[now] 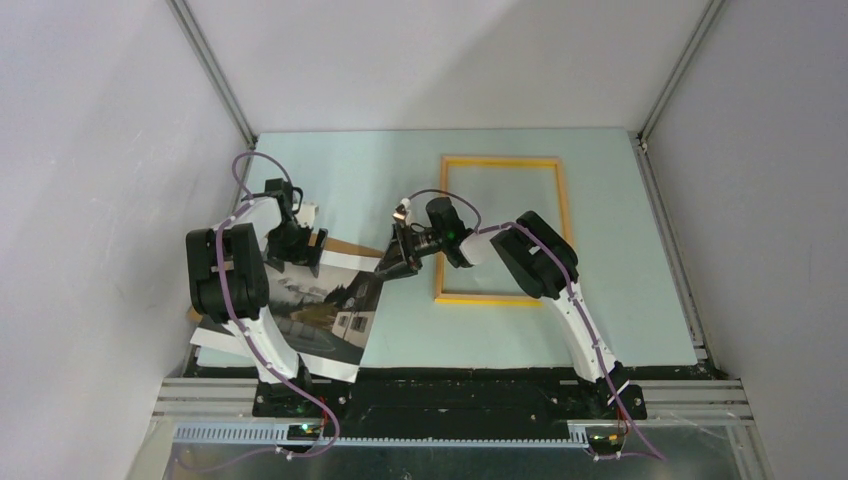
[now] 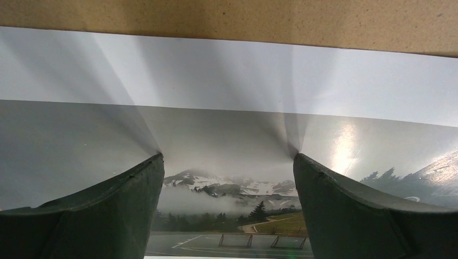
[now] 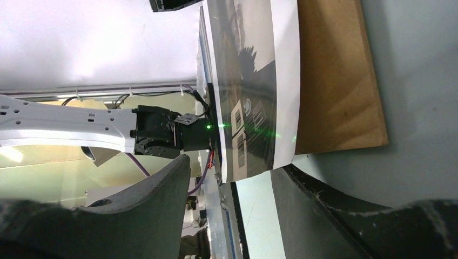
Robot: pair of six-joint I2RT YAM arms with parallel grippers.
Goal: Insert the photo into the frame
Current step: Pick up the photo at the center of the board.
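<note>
white walls (image 1: 80,120) close in a pale green table (image 1: 620,300). the photo (image 1: 320,315) lies at lower left on a brown backing board (image 1: 345,246), well apart from the frame (image 1: 480,298) at upper centre. my left claw (image 2: 227,159) stands wide apart, both tips down on the print's grey sky. my right claw (image 3: 232,164) is parted around the photo's raised corner, not clamped on it.

top external: high above and in front of the photo (image 1: 325,312), facing down, far off. left wrist: close over the photo (image 2: 227,140), looking across its far white border. right wrist: low and close at the far right corner of the photo (image 3: 254,81), rolled sideways, facing left across it. shared by all three: the photo.
</note>
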